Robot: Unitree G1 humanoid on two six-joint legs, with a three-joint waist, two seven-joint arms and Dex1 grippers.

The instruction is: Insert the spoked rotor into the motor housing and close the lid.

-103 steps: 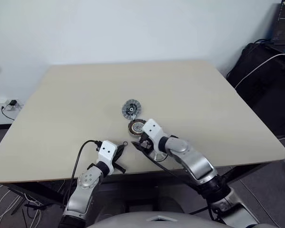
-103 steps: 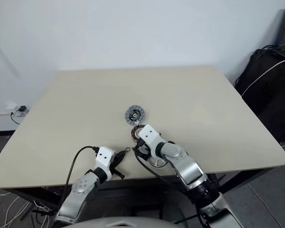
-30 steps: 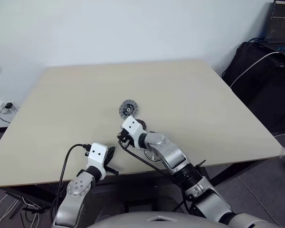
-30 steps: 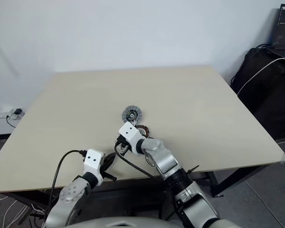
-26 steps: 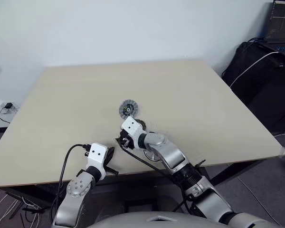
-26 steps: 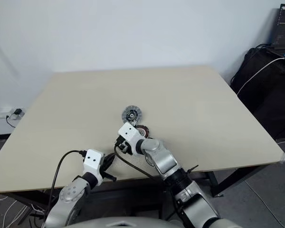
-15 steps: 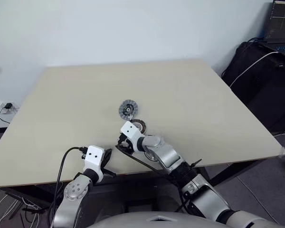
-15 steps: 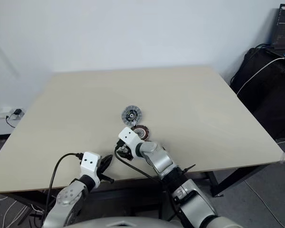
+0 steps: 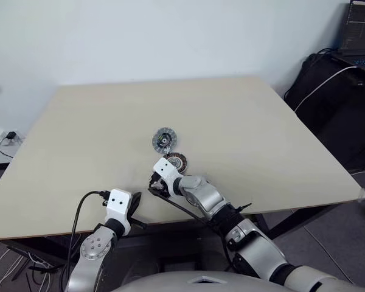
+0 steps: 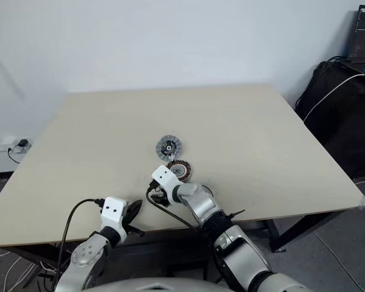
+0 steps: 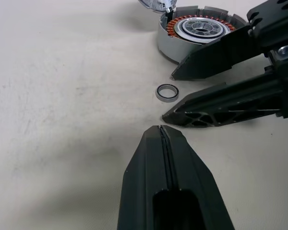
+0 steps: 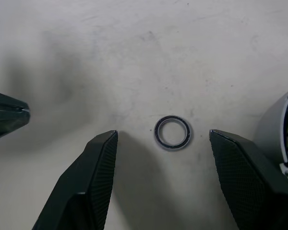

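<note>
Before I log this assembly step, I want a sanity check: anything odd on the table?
A small loose metal ring lies on the table beside the motor housing, between the open right gripper's fingers.

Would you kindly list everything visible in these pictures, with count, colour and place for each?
table: one, beige, under everything
lid: one, silver with dark centre, mid-table
motor housing: one, grey with copper windings, just nearer than the lid
small ring: one, silver-dark, lying flat between the right gripper's fingers, touching neither
black bag: one, beside the table, white cable across it
laptop: one, dark, on the bag
left gripper: black fingers, shut, near the ring
right gripper: black fingers, open, straddling the ring
</note>
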